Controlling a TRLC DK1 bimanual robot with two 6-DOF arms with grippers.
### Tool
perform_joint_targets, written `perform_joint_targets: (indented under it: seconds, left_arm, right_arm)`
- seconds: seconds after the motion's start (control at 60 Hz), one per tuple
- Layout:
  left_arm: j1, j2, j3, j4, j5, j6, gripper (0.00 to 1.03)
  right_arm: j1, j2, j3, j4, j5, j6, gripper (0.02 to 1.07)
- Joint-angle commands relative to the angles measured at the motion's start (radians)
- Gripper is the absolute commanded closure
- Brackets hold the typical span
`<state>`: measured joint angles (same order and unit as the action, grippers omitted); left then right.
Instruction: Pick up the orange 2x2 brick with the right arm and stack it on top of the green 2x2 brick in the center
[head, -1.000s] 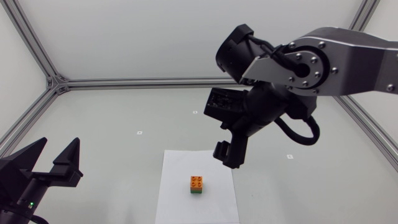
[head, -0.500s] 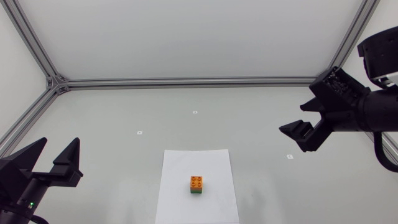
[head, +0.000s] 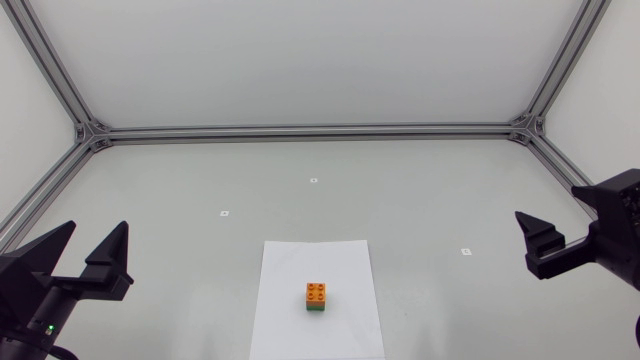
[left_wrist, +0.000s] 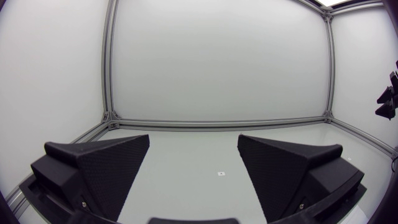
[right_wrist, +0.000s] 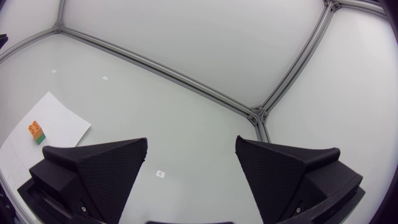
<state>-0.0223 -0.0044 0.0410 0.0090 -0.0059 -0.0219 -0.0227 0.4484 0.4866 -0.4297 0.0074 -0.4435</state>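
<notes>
The head view and the right wrist view both took in the orange 2x2 plastic brick (head: 316, 292), seated squarely on top of the green 2x2 plastic brick (head: 316, 308) on a white sheet of paper (head: 290, 270) at the middle of the grey table (head: 200, 180). The left wrist view looked instead across the table to the aluminium frame rail (left_wrist: 217, 123) at the back. Open table lay all around the stack, with both arms well apart from it at the side edges. The left gripper (head: 96, 228) was held well above the table, its wedge fingers spread and holding nothing. The right gripper (head: 548, 205), fingers likewise apart and unladen, faced the back right corner.
</notes>
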Motion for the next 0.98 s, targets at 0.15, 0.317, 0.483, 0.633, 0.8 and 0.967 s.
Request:
perform_joint_targets:
  seconds: [0.15, 0.317, 0.483, 0.633, 0.8, 0.967]
  left_arm:
    - [0.004, -0.008, -0.041, -0.015, 0.004, 0.013, 0.04]
    - [0.004, -0.008, -0.041, -0.014, 0.006, 0.013, 0.04]
    - [0.004, -0.008, -0.041, -0.015, 0.004, 0.013, 0.04]
    - [0.004, -0.008, -0.041, -0.015, 0.004, 0.013, 0.04]
    - [0.004, -0.008, -0.041, -0.014, 0.004, 0.013, 0.04]
    - [0.004, -0.008, -0.041, -0.015, 0.004, 0.013, 0.04]
  right_arm:
    - [0.002, -0.122, -0.142, 0.115, 0.004, 0.13, 0.07]
    - [0.008, -0.216, -0.241, 0.206, 0.001, 0.22, 0.07]
    - [0.013, -0.307, -0.337, 0.293, -0.002, 0.307, 0.07]
    - [0.019, -0.393, -0.428, 0.377, -0.005, 0.391, 0.07]
    - [0.023, -0.448, -0.487, 0.43, -0.007, 0.443, 0.07]
    - [0.023, -0.448, -0.487, 0.43, -0.007, 0.443, 0.07]
